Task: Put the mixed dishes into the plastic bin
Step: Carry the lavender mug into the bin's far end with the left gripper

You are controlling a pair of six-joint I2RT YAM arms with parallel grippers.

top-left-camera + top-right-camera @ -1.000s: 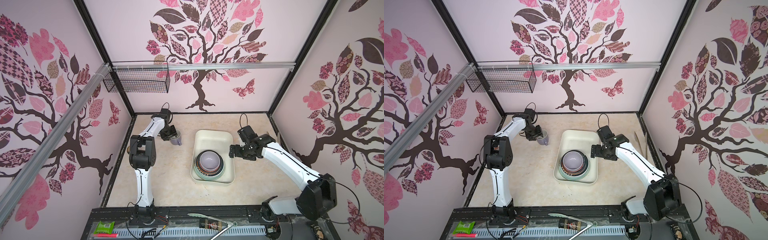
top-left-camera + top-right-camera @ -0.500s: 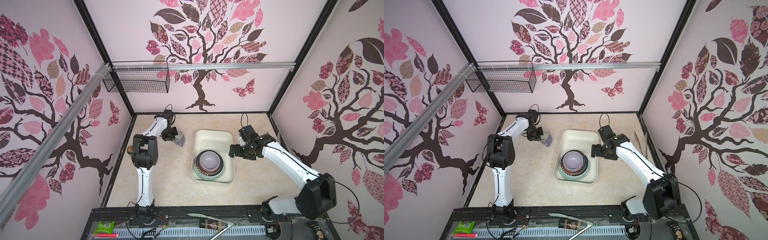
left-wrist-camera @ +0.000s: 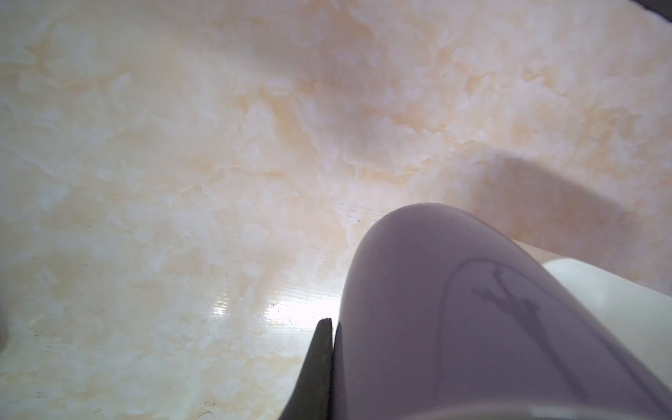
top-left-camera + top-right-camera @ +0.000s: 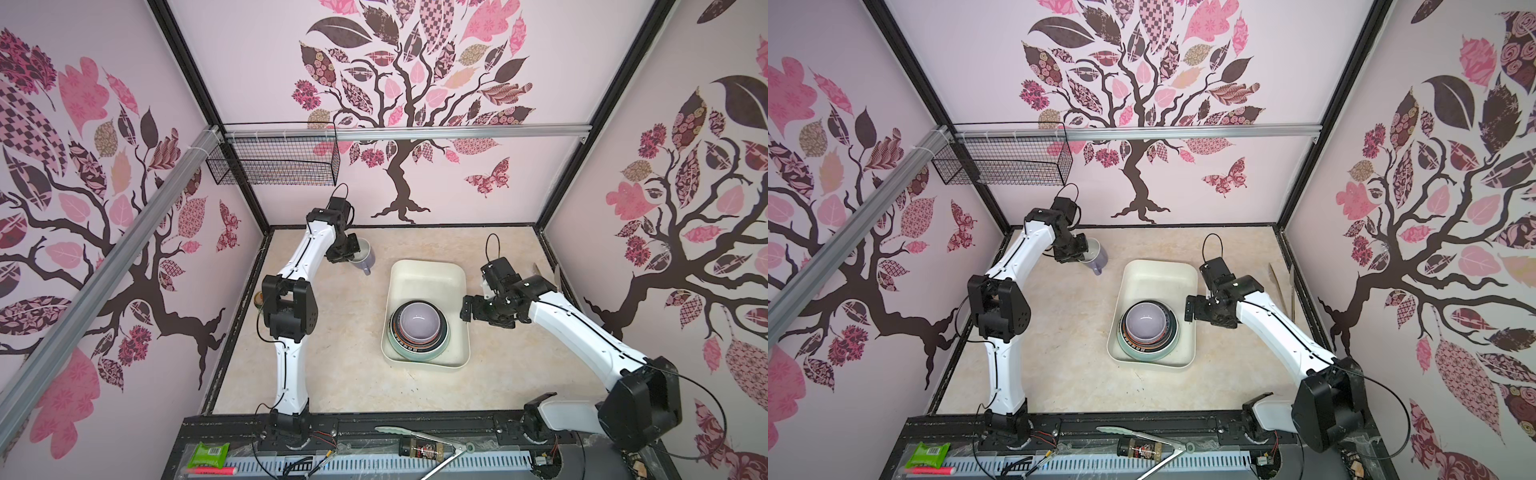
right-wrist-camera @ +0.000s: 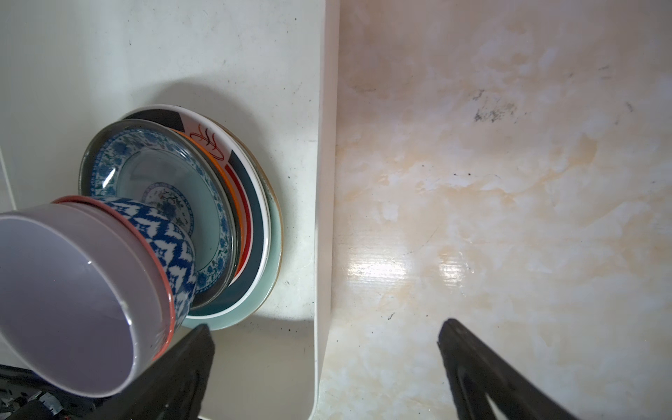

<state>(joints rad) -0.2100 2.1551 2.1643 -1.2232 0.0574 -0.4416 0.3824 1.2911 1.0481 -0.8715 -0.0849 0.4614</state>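
Note:
The lavender mug hangs tilted over the back left of the table, left of the plastic bin. My left gripper is shut on its rim. In the left wrist view one finger presses the mug's outer wall; the other is hidden. In the bin lies a stack of plates with a mint-green one lowest and a pale-inside bowl on top. My right gripper stands open over the bin's right rim.
A black wire basket hangs on the back left wall. Long wooden utensils lie along the right wall. A can stands at the table's left edge behind my left arm. Tongs and a green packet rest on the front rail.
My left gripper has shut on the mug's rim and raised it, tilted, a little toward the bin. The right arm has moved slightly to the right and front; the stack in the bin has not moved.

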